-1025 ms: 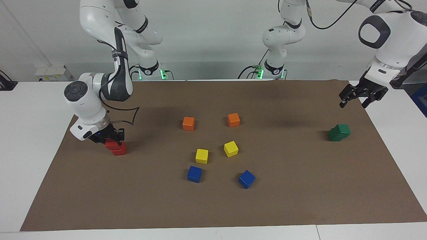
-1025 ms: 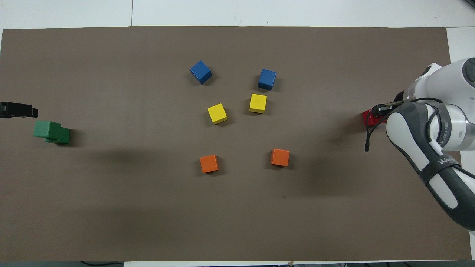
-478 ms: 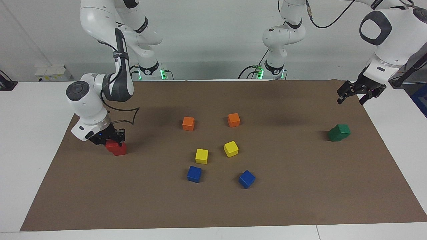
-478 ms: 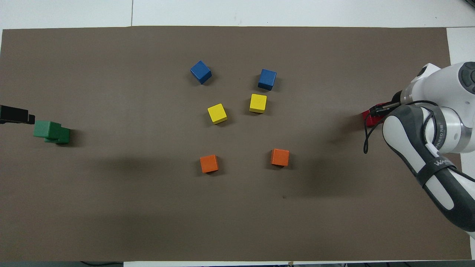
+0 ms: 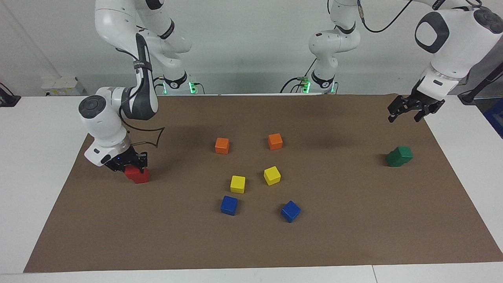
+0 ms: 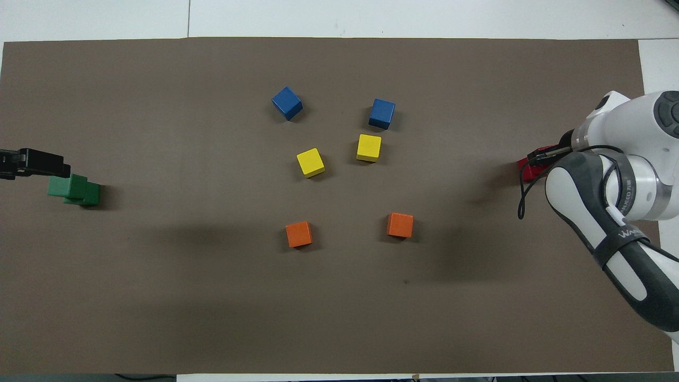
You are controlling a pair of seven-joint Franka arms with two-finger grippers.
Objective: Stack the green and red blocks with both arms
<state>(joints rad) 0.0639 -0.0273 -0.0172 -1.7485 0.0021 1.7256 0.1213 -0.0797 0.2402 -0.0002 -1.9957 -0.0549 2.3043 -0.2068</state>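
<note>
The right gripper [image 5: 133, 164] is low over the red pair [image 5: 137, 174] near the mat's [image 5: 251, 243] edge at the right arm's end of the desk [image 5: 35, 157], its fingers pinching the upper red block, which sits on the lower one — whether its full weight is down yet I cannot tell from either view. In the overhead view the arm hides most of that pair; only a red corner [image 6: 530, 167] shows.

The left gripper [image 5: 405, 111] hangs in the air with fingers spread, holding nothing, above the mat's edge at the left arm's end. Under and somewhat clear of it stand the two green blocks [image 5: 399, 156], one on the other but offset (the top block overhangs toward the mat's edge), so that stack looks done, if untidy.

The step in hand, as I read it, is placing red on red. The next move calls for the right fingers to part gently and the gripper to rise straight up — any sideways drag could pull the top block off. The left arm is drifting in over the mat.

The orange [image 5: 222, 145], yellow [image 5: 237, 184] and blue [image 5: 229, 205] cubes at mid-mat are no part of this.
</note>
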